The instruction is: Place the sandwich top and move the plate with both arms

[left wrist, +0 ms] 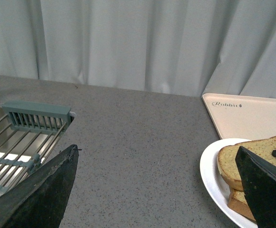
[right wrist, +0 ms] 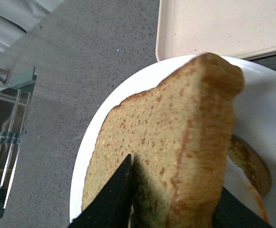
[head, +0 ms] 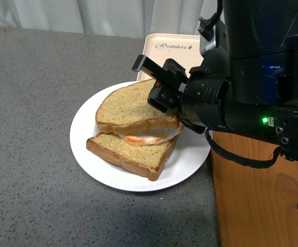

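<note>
Grey worktop carrying the white plate toward its right edge, just beside the beige tray. On the plate, the sandwich top lies skewed over the egg-bearing slice. Fingers of the right gripper straddle the top — clamped on it. Fingers of the left gripper gape wide, empty. Likely risks: a clinging finger could drag the top off the egg, or an uneven two-arm pull could tip the plate.

Right gripper is down low, jaws clamped on the sandwich top; left gripper hangs, fingers spread wide.
</note>
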